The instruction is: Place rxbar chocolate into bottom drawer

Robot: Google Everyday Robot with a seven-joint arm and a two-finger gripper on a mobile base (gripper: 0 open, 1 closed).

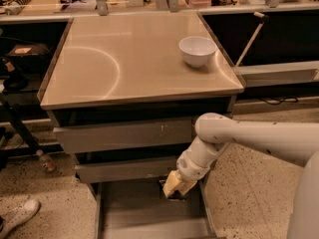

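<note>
The gripper (175, 187) hangs low over the back right corner of the pulled-out bottom drawer (130, 217); whether it is spread or pinching anything cannot be told

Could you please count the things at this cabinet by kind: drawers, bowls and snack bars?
Drawers: 3, the top drawer, the middle drawer and the open bottom drawer.
Bowls: 1, the white bowl on the countertop.
Snack bars: 1, the rxbar chocolate at the gripper, over the bottom drawer's back end.
Total: 5.
</note>
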